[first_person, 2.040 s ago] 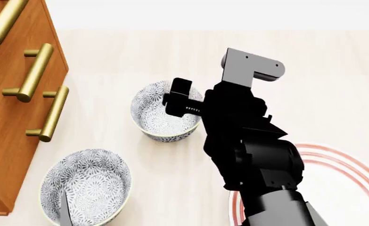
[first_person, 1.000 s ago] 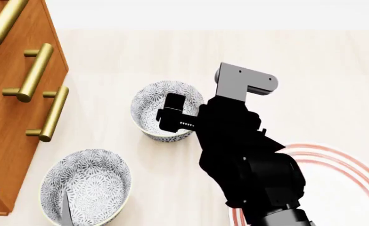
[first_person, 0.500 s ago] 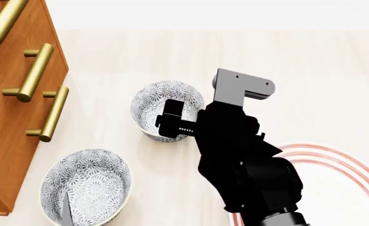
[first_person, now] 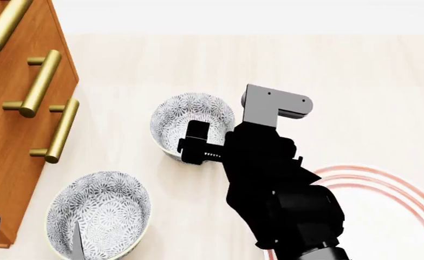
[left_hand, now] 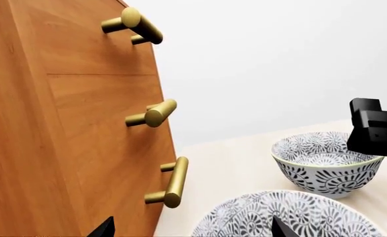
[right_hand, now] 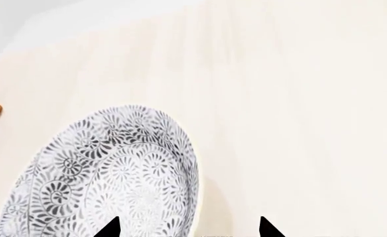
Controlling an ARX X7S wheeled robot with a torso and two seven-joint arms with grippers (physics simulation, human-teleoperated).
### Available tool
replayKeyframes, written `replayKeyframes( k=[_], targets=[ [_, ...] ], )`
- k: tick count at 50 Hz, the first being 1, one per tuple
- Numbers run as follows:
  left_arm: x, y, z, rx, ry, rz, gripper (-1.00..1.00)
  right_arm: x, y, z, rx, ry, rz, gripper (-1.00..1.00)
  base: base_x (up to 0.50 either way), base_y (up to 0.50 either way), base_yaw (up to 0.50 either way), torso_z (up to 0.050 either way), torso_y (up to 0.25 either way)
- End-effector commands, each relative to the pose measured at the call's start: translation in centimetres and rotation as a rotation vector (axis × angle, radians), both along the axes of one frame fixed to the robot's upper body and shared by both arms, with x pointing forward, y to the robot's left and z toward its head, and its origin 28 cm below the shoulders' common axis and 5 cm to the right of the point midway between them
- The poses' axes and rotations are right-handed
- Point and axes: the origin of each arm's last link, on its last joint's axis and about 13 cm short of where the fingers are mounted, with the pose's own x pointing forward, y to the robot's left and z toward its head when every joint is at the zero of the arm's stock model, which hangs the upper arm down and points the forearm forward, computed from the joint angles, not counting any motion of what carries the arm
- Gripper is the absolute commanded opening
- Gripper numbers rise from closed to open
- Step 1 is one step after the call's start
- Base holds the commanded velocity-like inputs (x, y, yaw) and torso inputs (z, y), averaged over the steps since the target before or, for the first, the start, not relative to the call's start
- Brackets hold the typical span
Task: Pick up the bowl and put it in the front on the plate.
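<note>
Bowl (first_person: 191,125) sits upright on the pale surface (first_person: 356,97), the farther of two patterned bowls in view; plate (first_person: 385,206) lies well apart, toward the right arm's side. Right gripper (first_person: 197,143) is at the bowl's near rim, jaws apart and straddling the wall, one tip inside, one outside; judged a rim pinch being set up. Nearer bowl (first_person: 99,219) sits below the left gripper (left_hand: 190,229), jaws apart. Wooden cabinet (first_person: 10,135) beside both. Count: two bowls, one plate, three brass handles (first_person: 40,82).
</note>
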Motion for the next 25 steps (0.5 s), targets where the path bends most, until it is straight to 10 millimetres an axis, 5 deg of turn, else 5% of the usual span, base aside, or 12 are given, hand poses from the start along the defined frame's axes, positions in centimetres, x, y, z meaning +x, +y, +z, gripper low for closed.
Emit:
replayKeyframes(
  k=[1,25],
  targets=[
    [0.12,0.06,0.16,-0.007,-0.026,0.009,1.0,-0.04,0.48,-0.18,0.005,-0.011,0.025,1.0,0.0,0.0,0.0,0.0,0.0],
    [0.24,0.11,0.12,-0.013,-0.017,0.015,1.0,-0.19,0.71,-0.73,-0.016,-0.014,0.043,1.0,0.0,0.0,0.0,0.0,0.0]
  ],
)
